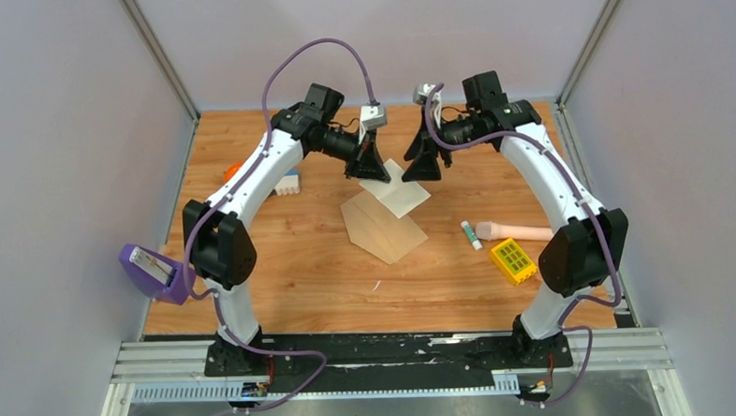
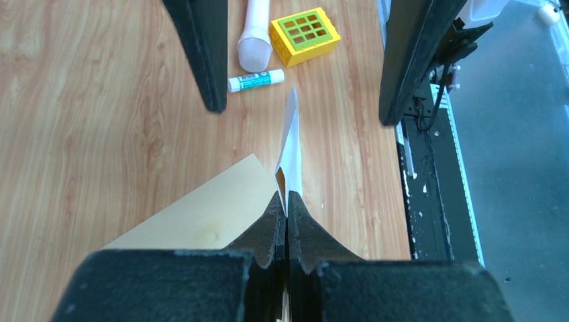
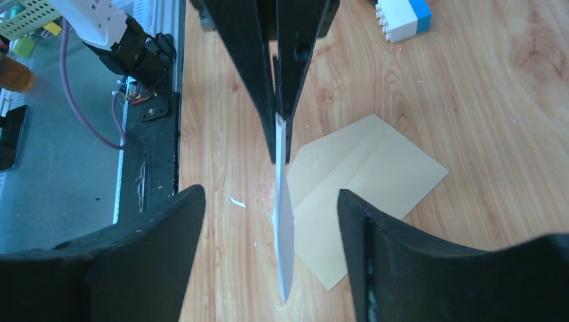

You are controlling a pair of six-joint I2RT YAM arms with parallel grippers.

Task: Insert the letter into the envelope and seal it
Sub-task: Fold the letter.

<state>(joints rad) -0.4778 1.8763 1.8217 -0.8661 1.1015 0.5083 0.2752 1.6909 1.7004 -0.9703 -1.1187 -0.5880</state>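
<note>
Seeing the left gripper (image 2: 286,204) clenched on one end of the letter (image 1: 401,192) — fingers pressed flat together, sheet edge pinched between them. Both wrist views show the letter edge-on, standing on its side in the air between the two arms, over the far part of the envelope (image 1: 384,231). We can't tell whether its lower edge touches the envelope. The right gripper (image 3: 270,194) is released, fingers spread wide on either side of the letter's other end with clear gaps to the paper. The envelope lies flat near the middle of the wooden table (image 1: 283,287), fold seams facing up. To its right sit a glue stick (image 1: 471,234), a pale pink microphone-shaped item (image 1: 515,230) just beside that, and a yellow gridded block (image 1: 513,261) nearer the right arm — all well apart from the envelope. A blue-and-white block (image 1: 288,181) sits behind the left arm.
</note>
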